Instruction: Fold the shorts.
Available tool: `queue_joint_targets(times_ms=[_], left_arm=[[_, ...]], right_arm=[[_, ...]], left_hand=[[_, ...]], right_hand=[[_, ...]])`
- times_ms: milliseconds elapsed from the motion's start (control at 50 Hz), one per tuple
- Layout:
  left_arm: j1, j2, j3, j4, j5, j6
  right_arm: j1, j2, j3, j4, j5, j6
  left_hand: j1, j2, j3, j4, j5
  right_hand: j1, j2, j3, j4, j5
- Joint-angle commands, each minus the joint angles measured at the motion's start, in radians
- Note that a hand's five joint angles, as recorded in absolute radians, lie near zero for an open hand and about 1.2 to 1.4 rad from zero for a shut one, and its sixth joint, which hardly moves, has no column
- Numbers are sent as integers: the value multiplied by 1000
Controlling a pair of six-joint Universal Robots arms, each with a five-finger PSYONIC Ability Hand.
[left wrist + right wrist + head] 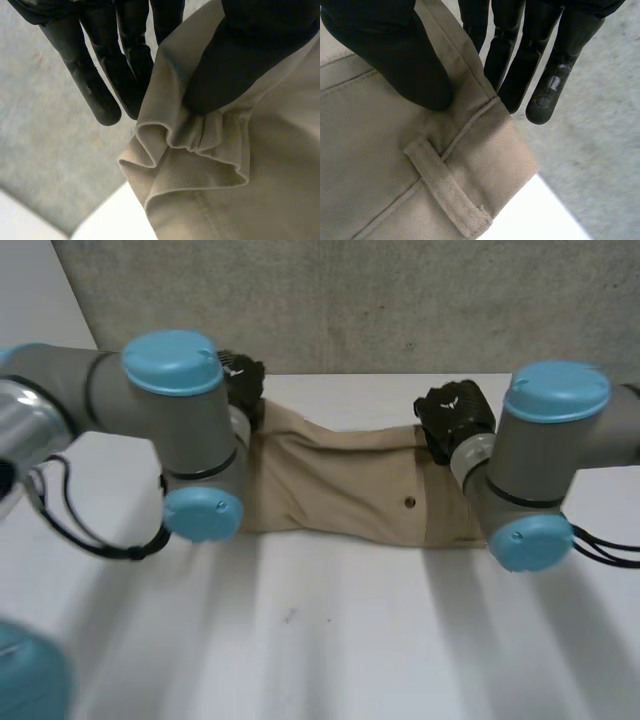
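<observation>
The left hand (243, 380) pinches the left far corner of the shorts (330, 480), its thumb (250, 50) clamping a bunched fold of tan cloth against straight fingers (95, 85). The shorts hang stretched above the far part of the white table (320, 630), with a rough grey wall (380, 290) just beyond them. At the shorts' right far corner, the right hand (455, 415) pinches the waistband beside a belt loop (447, 192), thumb on top, fingers behind.

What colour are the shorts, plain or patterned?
Plain beige shorts, no pattern; the right wrist view shows the fabric best.
</observation>
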Motion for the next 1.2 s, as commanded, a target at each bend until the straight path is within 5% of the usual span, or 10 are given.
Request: queue_joint_targets(times_ms=[20, 180, 220, 240, 280, 300, 600, 780, 960, 1200], left_arm=[[8, -283, 338, 126, 68, 98], [37, -444, 439, 278, 98, 104], [39, -471, 438, 316, 103, 104], [38, -479, 438, 329, 105, 104], [39, -493, 438, 350, 102, 104], [39, -499, 436, 370, 95, 106], [34, -194, 199, 415, -14, 63], [88, 154, -312, 405, 100, -58], [131, 220, -533, 355, 178, -83], [131, 282, -742, 273, 184, -186]], right_arm=[[-2, 255, -251, -169, 49, -203], [-29, 483, -471, -220, 43, -314], [-32, 512, -499, -223, 38, -314], [-32, 533, -520, -226, 34, -314], [-32, 543, -526, -230, 24, -314], [-32, 543, -528, -235, 21, -314], [-60, 74, -226, -240, 41, 45], [-120, -146, 32, 33, -77, 244], [-166, -189, 218, 168, -117, 327], [-183, -71, 345, -8, -111, 329]], left_hand=[[277, 196, 210, 199, 229], [277, 196, 210, 199, 229], [277, 196, 210, 199, 229], [158, 78, 91, 80, 110], [-401, -482, -469, -479, -450], [-945, -1025, -1012, -1023, -993], [-945, -1025, -1012, -1023, -993], [-938, -1019, -1006, -1016, -986], [-909, -989, -976, -987, -957], [-924, -1004, -991, -1001, -972]], right_hand=[[409, 212, 214, 200, 234], [409, 212, 214, 200, 234], [75, -123, -121, -134, -100], [-410, -607, -605, -619, -585], [-813, -1010, -1008, -1022, -988], [-813, -1010, -1008, -1022, -988], [-813, -1010, -1008, -1022, -988], [-813, -1010, -1008, -1022, -988], [-667, -865, -863, -876, -842], [-483, -680, -678, -692, -658]])
